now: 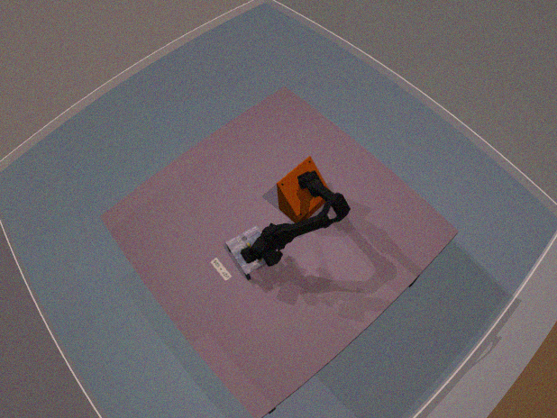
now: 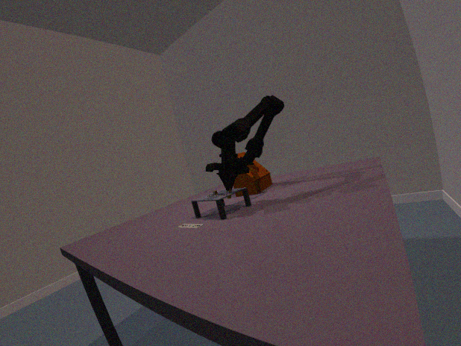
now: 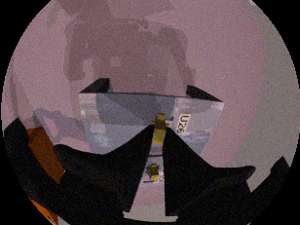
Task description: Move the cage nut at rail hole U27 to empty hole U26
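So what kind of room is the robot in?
Probably a plain test room or robot lab. A black robot arm reaches from an orange base on a pink table, working at a small raised metal plate.

Your arm [image 1: 311, 222] [image 2: 253, 115] rises to a bent elbow and reaches down over the desk's interior, well in from its edges and corners. Your jaws [image 1: 249, 258] [image 2: 229, 191] point downward at the end of the wrist, nearly closed, gripping something narrow between their tips.
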`<control>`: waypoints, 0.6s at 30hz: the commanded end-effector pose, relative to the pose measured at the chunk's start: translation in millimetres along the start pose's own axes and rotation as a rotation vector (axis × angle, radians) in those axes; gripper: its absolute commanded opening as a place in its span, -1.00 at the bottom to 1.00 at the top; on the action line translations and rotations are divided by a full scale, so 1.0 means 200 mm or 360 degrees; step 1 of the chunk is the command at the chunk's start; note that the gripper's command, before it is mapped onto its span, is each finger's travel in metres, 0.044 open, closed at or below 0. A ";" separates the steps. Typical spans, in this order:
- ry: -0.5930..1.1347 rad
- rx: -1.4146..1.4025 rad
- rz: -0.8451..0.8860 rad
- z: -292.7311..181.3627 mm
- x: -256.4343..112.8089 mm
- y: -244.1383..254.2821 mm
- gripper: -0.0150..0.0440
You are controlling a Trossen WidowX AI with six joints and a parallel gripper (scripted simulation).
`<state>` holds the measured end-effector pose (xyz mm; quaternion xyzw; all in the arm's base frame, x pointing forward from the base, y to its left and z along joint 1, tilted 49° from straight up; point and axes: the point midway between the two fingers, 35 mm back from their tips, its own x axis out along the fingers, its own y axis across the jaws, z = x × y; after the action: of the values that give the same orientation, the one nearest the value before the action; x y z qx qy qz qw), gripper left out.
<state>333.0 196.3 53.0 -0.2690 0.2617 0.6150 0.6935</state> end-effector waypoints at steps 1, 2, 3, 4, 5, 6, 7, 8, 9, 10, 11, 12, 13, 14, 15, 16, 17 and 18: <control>-0.0005 -0.0006 0.0011 0.00 0.00 0.00 -0.41; -0.0005 -0.0006 0.0014 0.00 0.00 -0.01 -0.41; -0.0005 -0.0007 0.0017 0.00 0.00 -0.01 -0.41; -0.0005 -0.0007 0.0020 0.00 0.00 -0.01 -0.41; -0.0005 -0.0007 0.0021 0.00 0.00 -0.01 -0.41; -0.0005 -0.0007 0.0022 0.00 0.00 -0.01 -0.41; -0.0005 -0.0007 0.0023 0.00 0.00 -0.01 -0.41; -0.0005 -0.0007 0.0025 0.00 0.00 -0.01 -0.41; -0.0005 -0.0007 0.0027 0.00 0.00 -0.01 -0.41; -0.0005 -0.0007 0.0030 0.00 0.00 -0.01 -0.41; -0.0005 -0.0007 0.0033 0.00 0.00 -0.01 -0.41; -0.0005 -0.0007 0.0036 0.00 0.00 -0.01 -0.41; -0.0005 -0.0008 0.0039 0.00 0.00 -0.01 -0.41; -0.0005 -0.0008 0.0042 0.00 0.00 -0.01 -0.41; -0.0005 -0.0008 0.0045 0.00 0.00 -0.01 -0.41; -0.0005 -0.0008 0.0048 0.00 0.00 -0.01 -0.41; -0.0005 -0.0008 0.0048 0.00 0.00 -0.01 -0.41; -0.0005 -0.0008 0.0049 0.00 0.00 -0.01 -0.41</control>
<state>334.1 196.4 53.0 -0.2661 0.2648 0.6243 0.6850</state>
